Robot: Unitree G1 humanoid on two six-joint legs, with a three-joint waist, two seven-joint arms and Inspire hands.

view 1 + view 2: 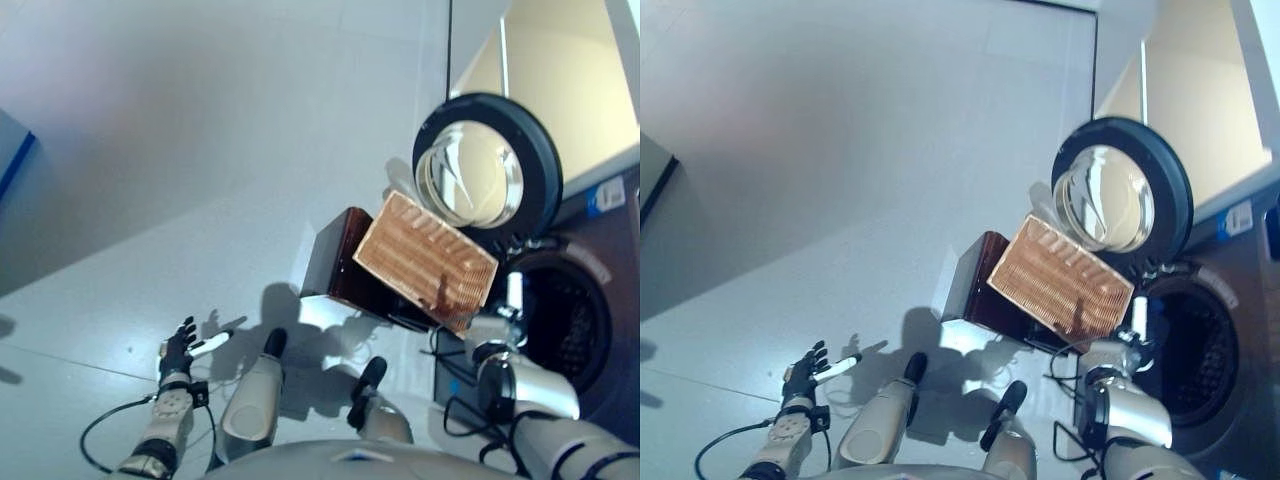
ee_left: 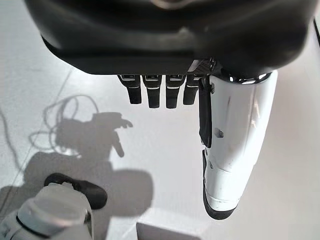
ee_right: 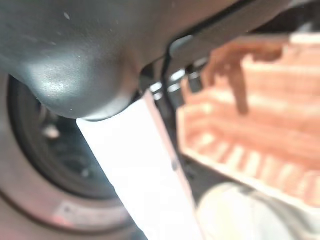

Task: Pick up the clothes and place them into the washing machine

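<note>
Evidently the right robot hand is reaching between the basket and the washing machine; whether it is gripping anything I cannot tell. The left robot hand is hanging open over the floor, holding nothing.

Washing machine: smooth grey casing; door with glossy clear glass in a dark matt plastic ring; perforated metal drum. Basket: woven light-brown wicker, matt. Box: dark brown, glossy sides. Floor: smooth pale grey with a soft sheen.
</note>
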